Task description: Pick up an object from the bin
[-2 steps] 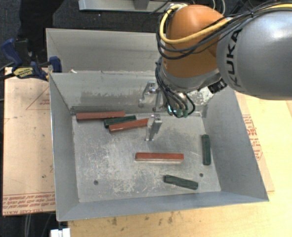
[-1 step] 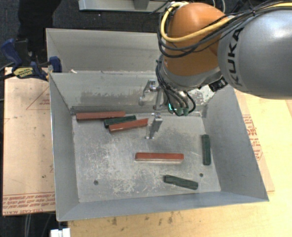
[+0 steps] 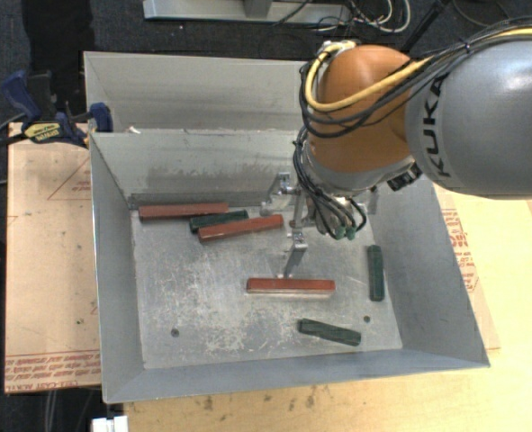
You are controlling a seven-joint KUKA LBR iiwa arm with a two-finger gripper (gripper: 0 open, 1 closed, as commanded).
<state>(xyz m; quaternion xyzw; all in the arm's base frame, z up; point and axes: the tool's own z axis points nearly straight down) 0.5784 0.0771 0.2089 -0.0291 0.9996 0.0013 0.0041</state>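
While the arm (image 3: 482,124) stretched in over the grey metal bin (image 3: 112,268) from the right of the camera view, its gripper (image 3: 293,261) hung low above the middle of the bin floor, below the rounded orange cover (image 3: 360,106) on the wrist. Whether the gripper was open or closed could not be told from this angle; its metal end showed as one narrow bright shape pointing down.

Directly beneath it lay the central red-brown bar (image 3: 290,285), flat on the floor, crosswise to the view and slightly in front of centre. The gripper's lower end stood at the bar's far edge, near the bar's middle; whether the two touched could not be told.

Toward the back left three pieces lay clustered. The long red-brown bar (image 3: 183,211) lay along the foot of the back wall, and the short dark green bar (image 3: 219,219) lay just beside its right end. The tilted red-brown bar (image 3: 240,228) lay against that green one, its right end near the gripper.

By the right wall the right dark green bar (image 3: 374,272) lay lengthwise, apart from the gripper. The front dark green bar (image 3: 329,332) lay slightly tilted near the front wall, to the front right of the central bar.
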